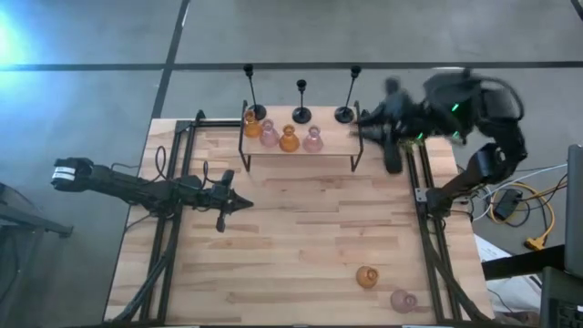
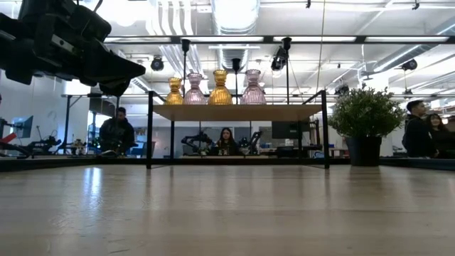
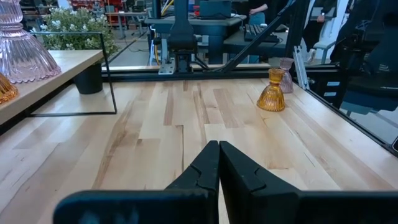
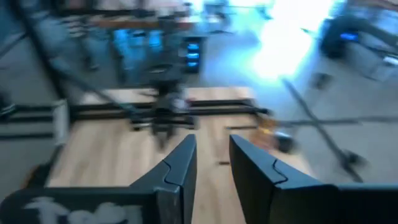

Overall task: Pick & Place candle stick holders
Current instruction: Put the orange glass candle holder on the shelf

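Note:
Three black candle stick holders (image 1: 301, 100) with thin stems stand on their round bases along the back edge of a wooden shelf (image 1: 301, 155). Several squat glass holders, amber and pink (image 1: 289, 138), stand on the shelf (image 2: 234, 112). An amber one (image 1: 367, 277) and a pink one (image 1: 404, 300) stand on the table near its front right corner, also seen in the left wrist view (image 3: 272, 93). My left gripper (image 1: 244, 202) hovers shut at the table's left middle, pointing right. My right gripper (image 1: 364, 120) is raised by the shelf's right end, partly open, with nothing between its fingers (image 4: 211, 155).
A small green plant in a black pot (image 2: 365, 128) stands to the right of the shelf. Black rails (image 1: 428, 228) run along the table's left and right sides. Bare wood lies between the shelf and the two glass holders. People sit and stand in the room beyond.

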